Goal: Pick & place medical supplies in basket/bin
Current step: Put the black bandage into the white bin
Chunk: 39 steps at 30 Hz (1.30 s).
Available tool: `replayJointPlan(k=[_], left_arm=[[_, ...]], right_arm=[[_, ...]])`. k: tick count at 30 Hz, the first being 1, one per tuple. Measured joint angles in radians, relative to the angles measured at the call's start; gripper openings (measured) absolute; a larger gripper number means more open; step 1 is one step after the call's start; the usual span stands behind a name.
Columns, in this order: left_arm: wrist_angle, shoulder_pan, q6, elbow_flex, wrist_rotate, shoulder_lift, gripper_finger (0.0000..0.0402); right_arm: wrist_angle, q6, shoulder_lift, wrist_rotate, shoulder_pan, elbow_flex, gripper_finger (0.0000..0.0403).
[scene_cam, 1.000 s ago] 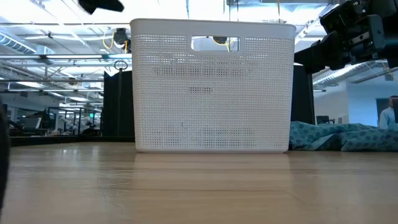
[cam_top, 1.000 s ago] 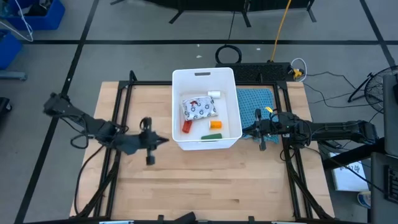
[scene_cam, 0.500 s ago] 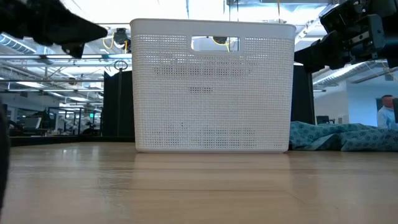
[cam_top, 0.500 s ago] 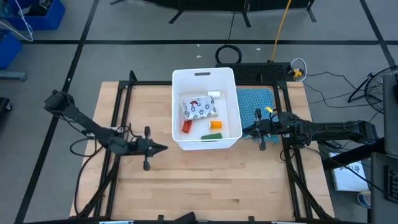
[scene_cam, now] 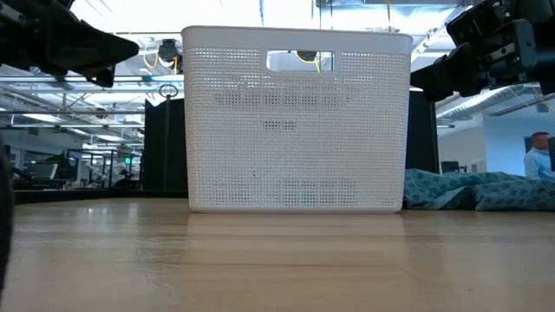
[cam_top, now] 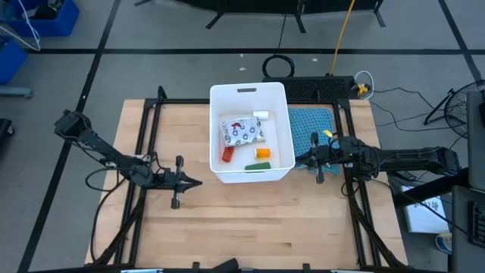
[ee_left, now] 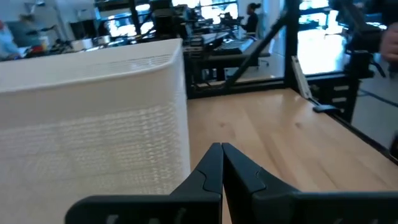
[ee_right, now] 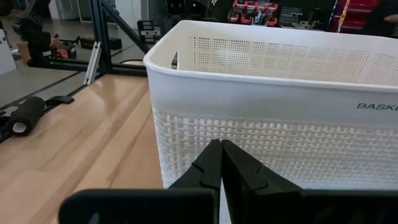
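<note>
White bin (cam_top: pixel 214 129) stands at the middle of the worktop (cam_top: pixel 250 220), toward its far edge. Inside it: white flat pouch (cam_top: pixel 242 131), white bottle (cam_top: pixel 261 114), red bottle (cam_top: pixel 227 154), orange bottle (cam_top: pixel 263 152), green block (cam_top: pixel 258 166). Teal cloth (cam_top: pixel 312 125) lies just beside the bin, toward the worktop's right edge. Left hand (cam_top: pixel 194 182) is over the worktop near the bin's left near corner, fingers together, holding nothing. Right hand (cam_top: pixel 300 158) is beside the bin's right wall, over the cloth, fingers together, holding nothing.
</note>
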<state>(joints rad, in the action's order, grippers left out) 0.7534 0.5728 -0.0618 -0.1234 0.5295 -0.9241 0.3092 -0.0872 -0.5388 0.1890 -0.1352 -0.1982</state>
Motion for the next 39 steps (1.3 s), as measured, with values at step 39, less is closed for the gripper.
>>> replayJointPlan(k=[39], left_arm=[[-1.336, 0.265, 0.828, -1.345, -0.004, -0.891, 0.0066]], right_arm=[[0.003, 0.015, 0.000, 0.000, 0.000, 0.000, 0.0000]])
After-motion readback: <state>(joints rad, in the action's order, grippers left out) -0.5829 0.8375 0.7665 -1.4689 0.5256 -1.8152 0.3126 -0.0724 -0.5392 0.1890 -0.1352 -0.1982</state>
